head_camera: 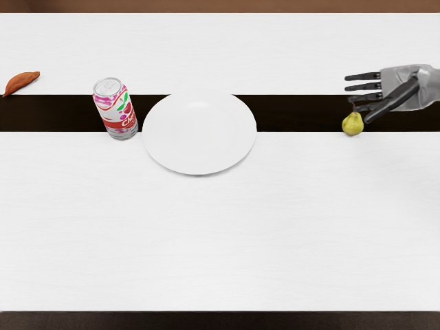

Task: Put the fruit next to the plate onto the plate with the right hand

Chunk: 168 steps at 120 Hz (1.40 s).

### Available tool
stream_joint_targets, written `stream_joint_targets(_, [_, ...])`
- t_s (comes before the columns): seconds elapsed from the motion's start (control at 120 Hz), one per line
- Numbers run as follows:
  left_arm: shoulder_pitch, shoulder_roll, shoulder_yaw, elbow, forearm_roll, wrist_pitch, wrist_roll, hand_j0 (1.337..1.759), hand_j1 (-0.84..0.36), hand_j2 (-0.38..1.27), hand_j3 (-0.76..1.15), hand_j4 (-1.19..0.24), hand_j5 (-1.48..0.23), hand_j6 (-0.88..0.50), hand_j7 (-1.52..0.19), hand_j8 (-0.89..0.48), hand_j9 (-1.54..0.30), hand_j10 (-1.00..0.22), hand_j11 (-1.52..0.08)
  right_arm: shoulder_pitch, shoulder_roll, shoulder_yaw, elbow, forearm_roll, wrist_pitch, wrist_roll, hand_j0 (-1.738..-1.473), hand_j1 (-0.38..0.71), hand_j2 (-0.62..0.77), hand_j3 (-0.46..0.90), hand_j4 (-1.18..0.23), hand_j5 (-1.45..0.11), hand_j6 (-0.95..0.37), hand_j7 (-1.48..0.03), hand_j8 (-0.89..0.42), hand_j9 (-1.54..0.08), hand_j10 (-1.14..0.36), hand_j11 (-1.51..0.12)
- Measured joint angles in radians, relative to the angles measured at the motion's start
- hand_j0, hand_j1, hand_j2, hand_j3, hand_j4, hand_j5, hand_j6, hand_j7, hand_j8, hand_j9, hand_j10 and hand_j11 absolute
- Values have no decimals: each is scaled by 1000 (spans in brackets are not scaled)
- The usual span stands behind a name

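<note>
A white plate (199, 132) lies at the table's centre, spanning the dark gap between the two white surfaces. A small yellow-green pear (353, 124) stands upright to the right of the plate, at the edge of the gap. My right hand (366, 93) comes in from the right edge just above and behind the pear, fingers spread and pointing left, thumb angled down toward the fruit. It holds nothing; the thumb tip is close to the pear, and contact is unclear. The left arm is out of view.
A red and white soda can (115, 108) stands just left of the plate. An orange-brown sweet potato (20, 82) lies at the far left edge. A dark strip (302, 113) runs across the table beneath the plate's back half.
</note>
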Motion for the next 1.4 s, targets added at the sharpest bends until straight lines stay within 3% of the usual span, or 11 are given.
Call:
stream_joint_targets(0.233, [-25, 0, 0, 0, 0, 0, 0, 1658, 325, 4, 0, -20, -26, -20, -26, -20, -26, -20, -26, 13, 2, 11, 6, -17, 0, 0, -1658, -349, -1, 0, 0, 0, 1, 0, 1, 0, 1, 0])
stream_joint_targets(0.492, [-104, 0, 1, 1, 1, 0, 0, 1658, 325, 4, 0, -20, -26, -20, -26, -20, -26, -20, -26, 115, 102, 2, 5, -377, 0, 0, -1658, -349, -1, 0, -1, 0, -1, 0, 0, 0, 0, 0])
stream_joint_targets(0.633, [-85, 0, 1, 1, 1, 0, 0, 1658, 325, 4, 0, -21, -26, -20, -26, -20, -26, -20, -26, 142, 137, -37, 5, -519, -4, 0, -1658, -349, 0, 0, -1, 0, -1, 0, -1, 0, -1, 0])
stream_joint_targets(0.8, [-85, 0, 1, 1, 1, 0, 0, 1658, 325, 4, 0, -20, -26, -20, -26, -20, -26, -20, -26, 162, 198, -130, 6, -672, -217, 0, -1658, -349, 0, 0, -2, 0, -3, 0, -2, 0, -1, 0])
stream_joint_targets(1.0, [-84, 0, 0, 1, 1, 0, 0, 1658, 325, 4, 0, -20, -26, -20, -26, -20, -26, -20, -26, 117, 258, -185, -2, -793, -410, 1, -1658, -349, 0, 0, -2, 0, -3, 0, -3, 0, -2, 0])
stream_joint_targets(1.117, [-83, 0, 0, 2, 1, 0, 0, 1658, 325, 4, 0, -20, -26, -20, -26, -20, -26, -20, -26, 76, 297, -224, -27, -855, -479, 41, -1658, -349, 0, 0, -3, 0, -4, 0, -3, 0, -2, 0])
stream_joint_targets(1.242, [-83, 0, 0, 2, 1, 0, 0, 1658, 325, 4, 0, -21, -26, -20, -26, -20, -26, -20, -26, 44, 344, -270, -76, -880, -555, 119, -1658, -349, 1, 0, -3, 0, -4, 0, -3, 0, -2, 0])
stream_joint_targets(1.4, [-83, 0, -1, 2, 1, 0, 0, 1658, 325, 4, 0, -21, -26, -20, -26, -20, -26, -20, -26, 8, 403, -294, -160, -880, -650, 314, -1658, -349, 1, 0, -2, 0, -4, 0, -3, 0, -2, 0])
